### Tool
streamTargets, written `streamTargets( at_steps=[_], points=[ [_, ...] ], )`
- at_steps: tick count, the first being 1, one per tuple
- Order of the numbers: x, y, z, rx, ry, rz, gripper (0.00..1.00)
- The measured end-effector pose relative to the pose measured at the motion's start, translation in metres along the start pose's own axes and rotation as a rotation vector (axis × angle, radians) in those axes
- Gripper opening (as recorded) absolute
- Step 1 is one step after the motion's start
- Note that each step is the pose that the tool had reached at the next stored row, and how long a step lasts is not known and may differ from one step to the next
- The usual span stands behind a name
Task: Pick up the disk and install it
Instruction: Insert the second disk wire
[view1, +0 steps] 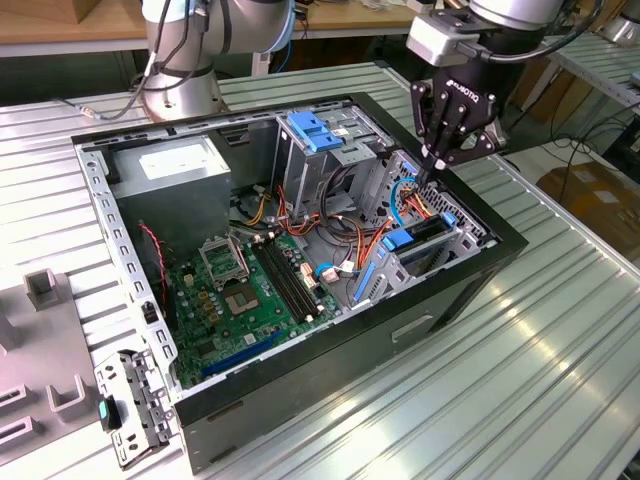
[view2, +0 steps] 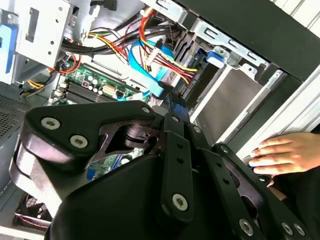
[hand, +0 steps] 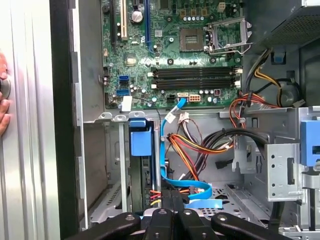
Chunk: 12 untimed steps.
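The disk (view1: 425, 232) sits edge-up in the drive bay at the exterior view's right end of the open computer case (view1: 330, 375), with a blue rail tab on its end. In the first wrist view the disk (hand: 138, 150) stands in its slot with the blue tab towards the motherboard. My gripper (view1: 436, 172) hangs over that bay, fingers drawn together to a point among the orange and blue cables, just behind the disk. The same shut fingers (hand: 166, 200) show nothing between them. In the second wrist view the gripper (view2: 172, 100) points into the cable bundle.
A green motherboard (view1: 250, 290) covers the case floor. A grey power supply (view1: 175, 170) and a blue-latched metal cage (view1: 315, 135) stand at the back. Loose cables (hand: 190, 150) cross the bay. A person's hand (view2: 285, 152) rests on the slatted table (view1: 520, 380) beside the case.
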<state>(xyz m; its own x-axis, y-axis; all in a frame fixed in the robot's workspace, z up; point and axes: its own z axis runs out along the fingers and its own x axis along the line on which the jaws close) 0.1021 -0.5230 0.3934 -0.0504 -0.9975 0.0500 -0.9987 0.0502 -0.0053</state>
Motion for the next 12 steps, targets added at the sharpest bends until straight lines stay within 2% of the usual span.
streamTargets(
  at_steps=[1, 3, 5, 7, 9, 10, 12],
  points=[
    [-0.0013, -0.0004, -0.0001, -0.0010, 0.0019, 0.000, 0.11],
    [-0.0073, -0.0016, -0.0006, -0.0049, 0.0134, 0.000, 0.11],
    [-0.0103, -0.0022, -0.0007, -0.0081, 0.0234, -0.001, 0.11],
    [-0.0144, -0.0025, -0.0007, -0.0128, 0.0571, -0.001, 0.11],
    [-0.0170, -0.0025, 0.0000, -0.0126, 0.0738, -0.001, 0.11],
    [-0.0195, -0.0025, 0.0006, -0.0125, 0.0788, -0.001, 0.11],
    [-0.0232, -0.0029, 0.0011, -0.0132, 0.0789, -0.001, 0.11]
  ],
)
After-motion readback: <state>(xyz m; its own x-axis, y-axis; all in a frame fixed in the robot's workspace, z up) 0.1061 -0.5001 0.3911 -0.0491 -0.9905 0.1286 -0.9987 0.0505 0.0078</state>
